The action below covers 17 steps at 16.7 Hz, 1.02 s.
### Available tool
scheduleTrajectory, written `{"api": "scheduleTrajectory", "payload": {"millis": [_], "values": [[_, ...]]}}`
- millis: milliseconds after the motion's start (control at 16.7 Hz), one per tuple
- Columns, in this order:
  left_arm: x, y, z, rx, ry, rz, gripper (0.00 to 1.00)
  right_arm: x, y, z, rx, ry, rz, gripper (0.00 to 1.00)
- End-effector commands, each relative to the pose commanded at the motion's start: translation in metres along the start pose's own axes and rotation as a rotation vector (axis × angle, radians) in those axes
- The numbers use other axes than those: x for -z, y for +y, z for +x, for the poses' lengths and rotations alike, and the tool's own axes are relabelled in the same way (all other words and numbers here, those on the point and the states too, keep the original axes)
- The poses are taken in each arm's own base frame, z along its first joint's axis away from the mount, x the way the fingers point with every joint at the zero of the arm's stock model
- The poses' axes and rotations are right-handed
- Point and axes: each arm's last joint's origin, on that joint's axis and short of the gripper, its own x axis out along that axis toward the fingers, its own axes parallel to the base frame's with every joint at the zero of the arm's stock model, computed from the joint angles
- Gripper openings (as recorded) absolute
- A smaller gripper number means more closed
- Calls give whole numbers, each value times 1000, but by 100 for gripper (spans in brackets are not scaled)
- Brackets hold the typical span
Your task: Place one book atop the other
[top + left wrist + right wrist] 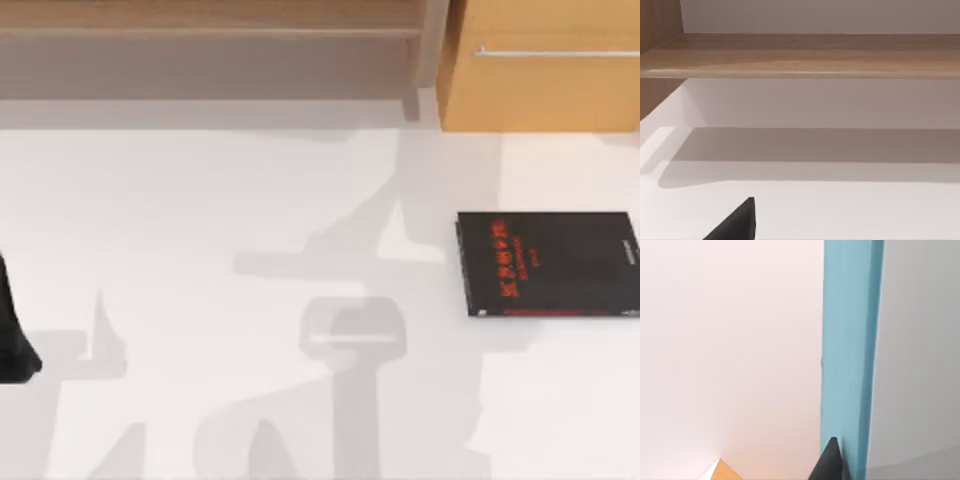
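Left arm (15,340) parked at table's 9 o'clock edge, fingers can't tell. Black book (548,263) flat at 3 o'clock. Right gripper (832,460) against the teal book (850,350), apparently pinching it: carry step. Next: lower onto black book.

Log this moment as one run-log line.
left arm: parked, table's left edge | right pincer: against teal book | black book: flat, table's right | stacking: not done

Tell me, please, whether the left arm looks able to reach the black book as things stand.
Probably not comfortably: the left arm sits at the table's far left edge, while the black book lies flat by the right edge. Nothing stands between them; the distance is the obstacle.
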Motion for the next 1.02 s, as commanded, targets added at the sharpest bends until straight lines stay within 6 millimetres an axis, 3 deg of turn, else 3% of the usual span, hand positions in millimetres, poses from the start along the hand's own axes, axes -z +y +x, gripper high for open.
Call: {"api": "scheduleTrajectory", "payload": {"millis": [120, 300, 540, 660, 780, 1020], "values": [[0, 0, 0, 0, 0, 0, 100, 42, 9, -32, 34, 78, 254, 0], [0, 0, 0, 0, 0, 0, 100, 121, 14, -91, 133, 276, 555, 0], [0, 0, 0, 0, 0, 0, 100, 205, -7, -174, 365, 517, 690, 0], [0, 0, 0, 0, 0, 0, 100, 227, -23, -205, 471, 581, 679, 0], [0, 0, 0, 0, 0, 0, 100, 239, -34, -223, 539, 611, 654, 0], [0, 0, 0, 0, 0, 0, 100, 241, -37, -226, 553, 616, 647, 0]]}}
